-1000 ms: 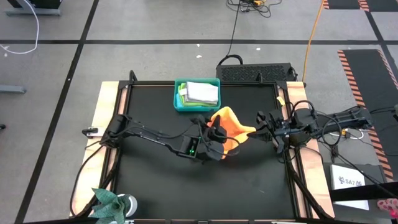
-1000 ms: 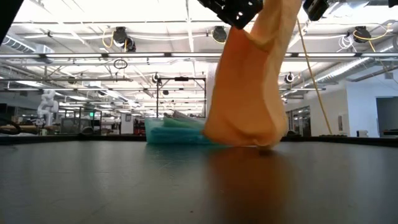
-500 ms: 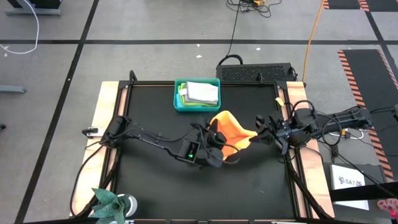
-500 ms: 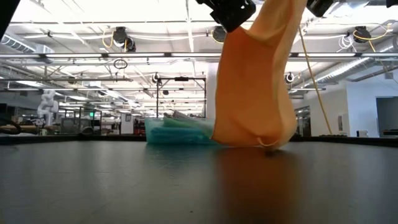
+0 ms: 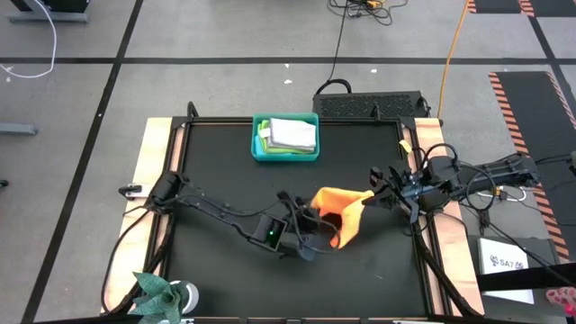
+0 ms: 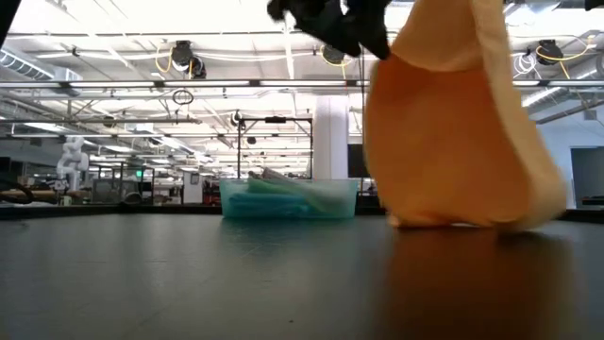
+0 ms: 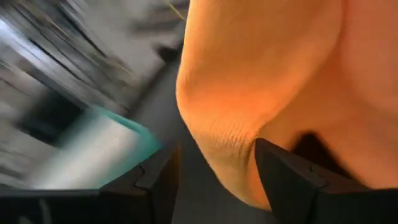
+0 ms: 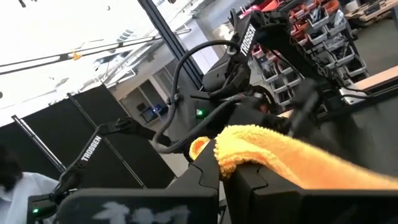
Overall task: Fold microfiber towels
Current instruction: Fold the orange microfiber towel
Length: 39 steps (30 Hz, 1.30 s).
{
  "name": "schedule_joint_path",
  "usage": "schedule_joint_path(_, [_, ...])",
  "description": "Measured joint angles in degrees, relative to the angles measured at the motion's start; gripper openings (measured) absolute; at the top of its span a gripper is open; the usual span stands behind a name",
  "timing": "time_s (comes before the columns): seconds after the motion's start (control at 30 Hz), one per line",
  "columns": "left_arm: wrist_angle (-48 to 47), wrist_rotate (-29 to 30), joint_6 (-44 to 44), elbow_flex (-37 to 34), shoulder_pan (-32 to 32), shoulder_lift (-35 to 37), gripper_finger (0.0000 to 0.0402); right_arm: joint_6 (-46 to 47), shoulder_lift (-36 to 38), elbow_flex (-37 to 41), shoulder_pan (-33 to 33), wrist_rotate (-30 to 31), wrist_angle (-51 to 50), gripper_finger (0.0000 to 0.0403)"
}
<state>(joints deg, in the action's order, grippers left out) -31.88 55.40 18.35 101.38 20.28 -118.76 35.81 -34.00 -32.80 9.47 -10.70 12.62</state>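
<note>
In the low view the top of the orange towel (image 6: 458,123) runs off the upper edge, so where I hold it cannot be seen there. From above, my left tool (image 5: 317,225) is partly covered by that towel, and its fingers are hidden. In my left wrist view the towel fills most of the picture, and the teal bin (image 7: 93,146) is a blur behind it. The folded cloths in the bin (image 5: 286,153) are stacked, so I can perhaps make out grey and green, no more.
</note>
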Motion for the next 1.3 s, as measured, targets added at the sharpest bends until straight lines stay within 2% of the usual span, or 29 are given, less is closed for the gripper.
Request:
schedule_joint_path(0.2, [-0.07,-19.38,24.53,0.0,-1.6,0.0,0.0207,0.01,-0.04,0.0,0.0,0.09,-0.02,0.0])
schedule_joint_path(0.3, [-0.01,-27.07,29.24,0.0,-2.54,0.0,0.0207,0.01,-0.04,0.0,0.0,0.09,-0.02,0.0])
schedule_joint_path(0.4, [0.21,-33.91,30.43,0.0,-3.42,0.0,0.0207,0.01,-0.04,0.0,0.0,0.11,-0.02,0.0])
schedule_joint_path(0.47, [1.52,-33.64,29.96,-0.02,-3.66,0.0,0.0207,0.01,-0.04,0.0,0.0,0.11,-0.02,0.0])
schedule_joint_path(0.67, [6.96,-16.75,21.14,-0.02,-3.65,-0.02,0.0207,-0.3,-0.04,0.0,0.0,0.1,-0.04,0.0])
schedule_joint_path(0.73, [9.53,-13.91,17.77,-0.02,-4.41,-0.02,0.0207,-0.33,-0.04,0.0,0.0,0.11,-0.04,0.0])
schedule_joint_path(0.8, [13.03,-14.99,14.62,-0.02,-5.4,-0.02,0.0207,-0.39,-0.04,0.0,0.0,0.11,-0.07,0.0])
schedule_joint_path(0.93, [19.13,-24.03,9.97,0.01,-7.59,-0.65,0.0207,-0.47,-0.02,0.0,0.0,0.39,-0.05,0.0])
schedule_joint_path(1.0, [18.41,-26.55,8.8,-0.01,-8.28,-1.02,0.0207,-0.47,-0.04,0.0,-0.02,0.37,-0.08,0.0])
schedule_joint_path(1.07, [16.11,-26.87,8.28,-0.04,-8.78,-1.16,0.0207,-0.47,0.0,0.0,-0.02,0.37,-0.09,0.0])
schedule_joint_path(1.13, [13.45,-24.81,8.05,-0.04,-8.84,-1.07,0.0207,-0.45,0.0,0.0,-0.02,0.37,-0.09,0.0])
schedule_joint_path(1.3, [13.51,-22.76,0.44,-0.04,-8.45,-1.05,0.02,-0.88,-0.02,0.0,-0.02,1.27,-0.25,0.0])
